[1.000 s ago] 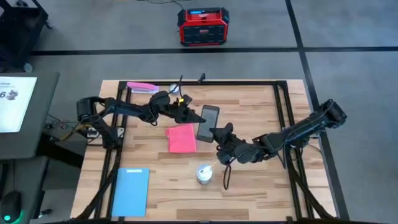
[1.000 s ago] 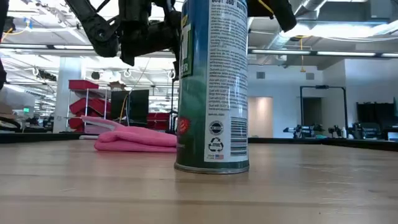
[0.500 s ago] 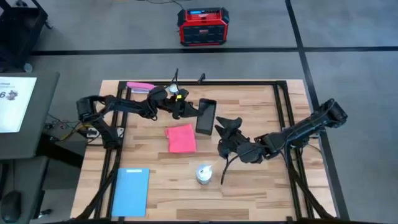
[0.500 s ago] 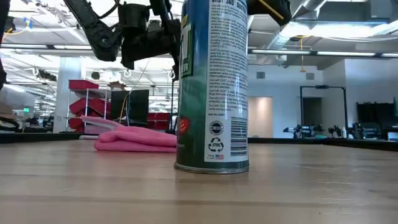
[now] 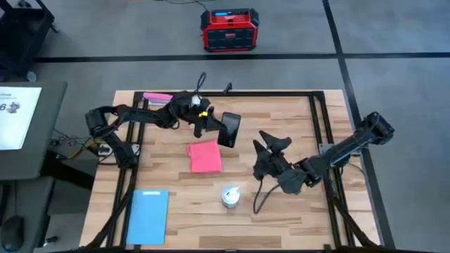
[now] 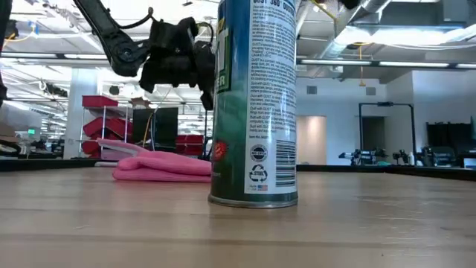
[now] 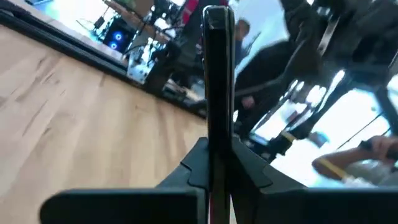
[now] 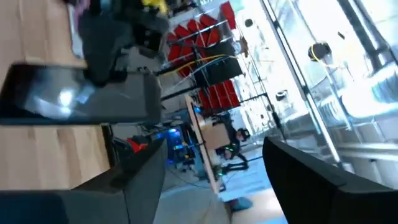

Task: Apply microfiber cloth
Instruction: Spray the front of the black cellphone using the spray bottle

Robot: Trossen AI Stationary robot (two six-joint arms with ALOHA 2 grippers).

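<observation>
**Left pincer has the phone up; cloth flat and untouched beside it**

My left gripper (image 5: 211, 125) is pinched on the black phone (image 5: 228, 129), holding it clear of the table; in the left wrist view the phone (image 7: 216, 93) stands edge-on between my fingers (image 7: 249, 174). My right gripper (image 5: 271, 144) is spread and empty, hovering just across the phone from the left.

The microfiber cloth (image 5: 205, 155) lies flat on the table (image 5: 295, 112), just toward the spray can (image 5: 230, 196) from the phone, long axis running phone-to-can. In the low view the cloth (image 6: 160, 167) sits behind the can (image 6: 254, 104).

The right gripper is free, and I judge it close enough to drop toward the cloth's near edge and pinch it.
</observation>
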